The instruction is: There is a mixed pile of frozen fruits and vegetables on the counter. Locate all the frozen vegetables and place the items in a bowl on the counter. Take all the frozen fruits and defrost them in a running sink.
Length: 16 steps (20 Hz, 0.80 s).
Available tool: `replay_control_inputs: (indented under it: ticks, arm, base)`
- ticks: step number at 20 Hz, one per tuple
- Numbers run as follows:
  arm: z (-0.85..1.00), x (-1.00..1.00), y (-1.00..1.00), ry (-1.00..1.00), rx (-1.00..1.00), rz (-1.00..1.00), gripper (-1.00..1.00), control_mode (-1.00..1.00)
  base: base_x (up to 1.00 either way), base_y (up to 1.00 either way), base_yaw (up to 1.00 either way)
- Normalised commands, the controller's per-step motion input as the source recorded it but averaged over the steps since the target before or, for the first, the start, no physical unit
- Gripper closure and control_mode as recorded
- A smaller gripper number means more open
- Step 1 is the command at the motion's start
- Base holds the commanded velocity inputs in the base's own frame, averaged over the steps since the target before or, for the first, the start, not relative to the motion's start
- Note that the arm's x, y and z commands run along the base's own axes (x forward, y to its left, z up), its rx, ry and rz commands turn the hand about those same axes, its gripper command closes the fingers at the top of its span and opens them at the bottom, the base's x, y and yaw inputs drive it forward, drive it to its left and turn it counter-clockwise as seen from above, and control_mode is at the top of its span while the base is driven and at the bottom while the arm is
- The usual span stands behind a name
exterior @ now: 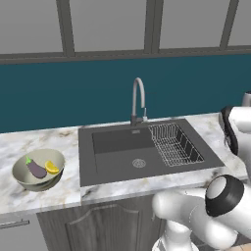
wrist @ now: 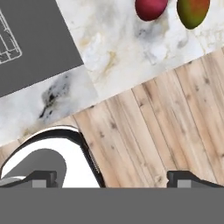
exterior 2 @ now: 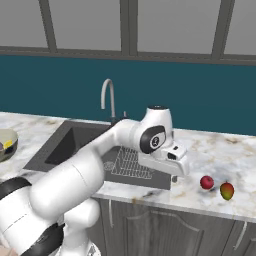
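Your pincer [wrist: 112, 179] hangs released over the tabletop [wrist: 131, 48] edge; the red fruit [wrist: 150, 8] and orange-red fruit [wrist: 192, 12] (side by side) lie just ahead of it.

**A glossy white arm with dark joints**

The arm [exterior 2: 75, 185] is built from fat, rounded white segments with a smooth plastic sheen, each swelling into the next like a string of capsules. Dark grey to black rings and round caps mark the joints; one cap shows near the wrist, framed by a pale rim, another on a thick lower elbow. The hand block is boxy and white, with a small dark window on its side. The gripper [wrist: 112, 179] ends in two small, dark, squared finger tips.
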Motion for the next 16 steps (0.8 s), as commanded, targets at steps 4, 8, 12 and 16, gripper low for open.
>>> replay_control_inputs:
  ticks: [4,8,12,16]
  arm:
    - [-0.23,0.16,-0.70,0.00,-0.07,-0.15,-1.00,-1.00]
    - [-0.33,0.22,-0.51,0.00,-0.04,-0.04,-1.00,-1.00]
    - [-0.29,0.31,-0.39,-0.01,-0.04,0.00,-1.00,-1.00]
    - [-0.20,0.34,-0.31,0.00,-0.03,0.00,-1.00,-1.00]
  base:
    - [0.00,0.00,0.00]
    - [0.00,0.00,0.00]
    - [0.00,0.00,0.00]
    - [0.00,0.00,0.00]
